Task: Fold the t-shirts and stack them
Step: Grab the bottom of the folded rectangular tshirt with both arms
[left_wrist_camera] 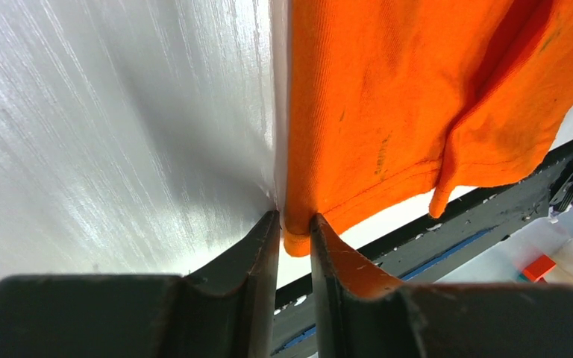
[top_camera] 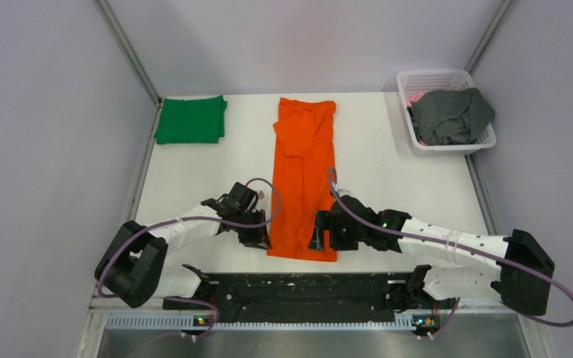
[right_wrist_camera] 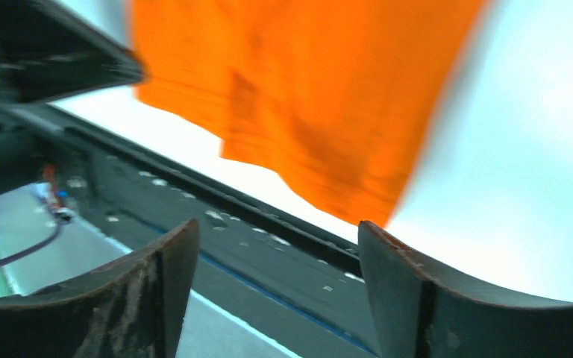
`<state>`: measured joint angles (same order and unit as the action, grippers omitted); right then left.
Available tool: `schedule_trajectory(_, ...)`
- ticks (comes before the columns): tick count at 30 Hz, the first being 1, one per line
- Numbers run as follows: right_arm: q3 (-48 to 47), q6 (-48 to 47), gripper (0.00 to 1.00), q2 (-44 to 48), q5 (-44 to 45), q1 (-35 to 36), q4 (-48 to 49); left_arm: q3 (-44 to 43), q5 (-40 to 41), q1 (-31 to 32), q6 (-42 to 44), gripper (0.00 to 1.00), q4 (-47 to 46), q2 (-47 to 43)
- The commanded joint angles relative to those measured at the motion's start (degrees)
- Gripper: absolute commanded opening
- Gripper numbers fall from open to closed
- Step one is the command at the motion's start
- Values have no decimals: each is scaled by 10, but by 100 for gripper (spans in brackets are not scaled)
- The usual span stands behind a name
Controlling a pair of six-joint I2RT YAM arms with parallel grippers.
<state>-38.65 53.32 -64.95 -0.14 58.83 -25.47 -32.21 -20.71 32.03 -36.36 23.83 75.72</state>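
Note:
The bright orange t-shirt [top_camera: 304, 179] lies as a long narrow strip down the middle of the table, one sleeve folded over at the far end. My left gripper [top_camera: 262, 240] is at its near left corner. In the left wrist view the gripper [left_wrist_camera: 295, 216] is closing on the hem of the orange shirt [left_wrist_camera: 388, 97]. My right gripper [top_camera: 319, 234] is at the near right corner, open. Nothing is between its jaws in the right wrist view [right_wrist_camera: 277, 224], and the orange cloth [right_wrist_camera: 306, 97] lies just beyond. A folded green t-shirt [top_camera: 191, 119] sits back left. The dark grey t-shirt [top_camera: 451, 115] lies crumpled in the basket.
The white lattice basket [top_camera: 410, 78] stands at the back right corner, with some pink cloth under the grey shirt. Grey walls close in both sides. A black rail [top_camera: 298, 287] runs along the table's near edge, right by both grippers.

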Motion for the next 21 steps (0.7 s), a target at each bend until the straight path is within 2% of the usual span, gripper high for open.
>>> schedule_trajectory(1,58,73,70,17,6,-13,-49,9,16,5,3,26,15,-2)
schedule_trajectory(4,84,95,59,3,29,-14,-23,9,4,4,4,14,5,8)
schedule_trajectory(8,115,107,47,-29,-3,-14,72,8,-3,5,4,1,4,19)
schedule_trajectory(10,120,107,40,-42,-15,-14,89,9,-4,4,4,0,6,16)
schedule_trajectory(12,121,102,28,-45,-10,-14,92,14,-16,5,4,0,1,9)
schedule_trajectory(14,116,87,22,-43,-2,-14,91,19,-30,5,6,0,-2,1)
schedule_trajectory(18,94,63,0,-43,15,-14,70,10,-39,4,6,0,12,-10)
schedule_trajectory(21,68,42,0,-33,18,-14,46,-11,-75,5,10,0,11,-31)
